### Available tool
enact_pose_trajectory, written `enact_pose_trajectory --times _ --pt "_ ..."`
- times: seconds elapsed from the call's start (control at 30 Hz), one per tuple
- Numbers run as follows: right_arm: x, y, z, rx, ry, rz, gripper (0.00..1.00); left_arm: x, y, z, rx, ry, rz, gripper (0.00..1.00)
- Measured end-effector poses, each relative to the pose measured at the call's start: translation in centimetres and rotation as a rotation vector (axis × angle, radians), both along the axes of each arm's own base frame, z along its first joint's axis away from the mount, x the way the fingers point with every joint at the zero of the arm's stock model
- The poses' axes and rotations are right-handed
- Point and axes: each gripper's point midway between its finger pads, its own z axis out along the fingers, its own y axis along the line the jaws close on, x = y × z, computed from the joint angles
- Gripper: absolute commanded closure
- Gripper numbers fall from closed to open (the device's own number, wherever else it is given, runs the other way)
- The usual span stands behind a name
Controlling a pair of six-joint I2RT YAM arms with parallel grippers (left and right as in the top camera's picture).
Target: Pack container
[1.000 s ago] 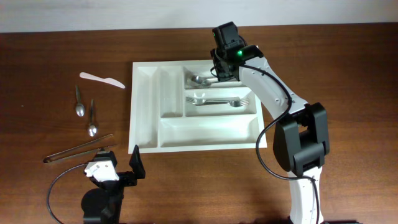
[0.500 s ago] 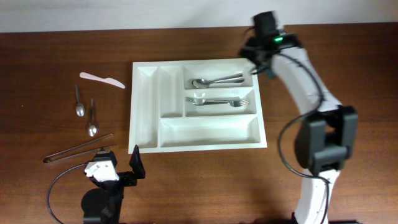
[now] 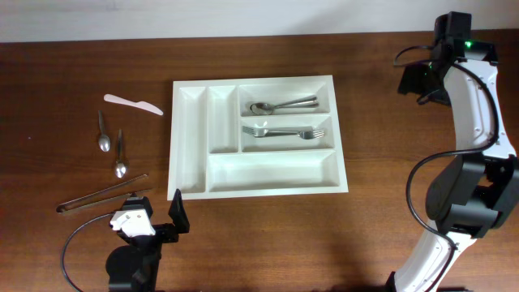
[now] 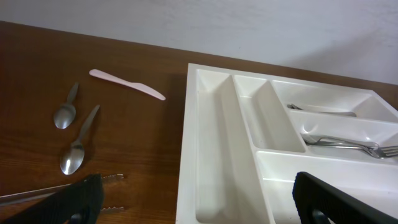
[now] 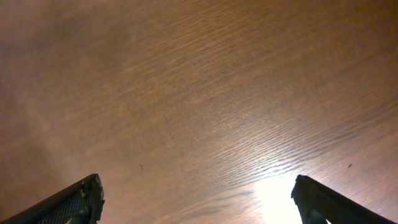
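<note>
The container (image 3: pixel 272 172), a white cutlery tray, lies mid-table. Two spoons rest in its upper long slot and forks (image 3: pixel 284 131) in the middle one. My right gripper (image 3: pixel 418 85) hangs open over bare wood far right of the tray; the right wrist view shows its gripper (image 5: pixel 196 199) with nothing between the fingers. My left gripper (image 3: pixel 154 208) stands open at the tray's near left corner. In the left wrist view that gripper (image 4: pixel 199 205) is empty and spans the container's (image 4: pixel 186 143) left edge.
Left of the tray lie a pale knife (image 3: pixel 132 103), two spoons (image 3: pixel 103 134) (image 3: pixel 120 158) and metal tongs (image 3: pixel 101 196). The left wrist view shows the knife (image 4: pixel 127 84), both spoons (image 4: pixel 65 112) and the tongs (image 4: pixel 37 194).
My right gripper has opened, left a spoon in the upper long slot and swung away to the far right. The left arm has not moved.
</note>
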Motion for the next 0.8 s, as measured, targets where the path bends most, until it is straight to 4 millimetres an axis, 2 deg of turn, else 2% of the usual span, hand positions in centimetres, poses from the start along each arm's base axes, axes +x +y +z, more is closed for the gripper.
enact_pose_trajectory --times 0.23,0.4,0.47,0.63,0.7,0.8 --pt "0.2 0.9 -0.1 0.014 0.014 0.092 0.01 0.0 0.0 0.2 0.000 -0.007 0.002 0.01" --pt "0.3 1.1 -0.2 0.019 0.015 0.112 0.01 0.6 0.1 4.2 -0.003 -0.169 0.005 0.01" --pt "0.3 1.1 -0.2 0.021 0.015 0.114 0.01 0.5 0.2 4.8 -0.002 -0.180 0.011 0.01" --pt "0.3 1.2 -0.2 0.022 0.017 0.118 0.01 -0.2 1.8 5.2 0.023 -0.008 0.102 0.01" --pt "0.2 1.2 -0.2 0.022 0.018 0.118 0.01 -0.3 2.8 6.5 0.043 0.058 0.159 0.01" --pt "0.2 1.3 -0.2 0.024 0.018 0.120 0.01 -0.1 4.5 9.8 0.082 0.144 0.251 0.01"
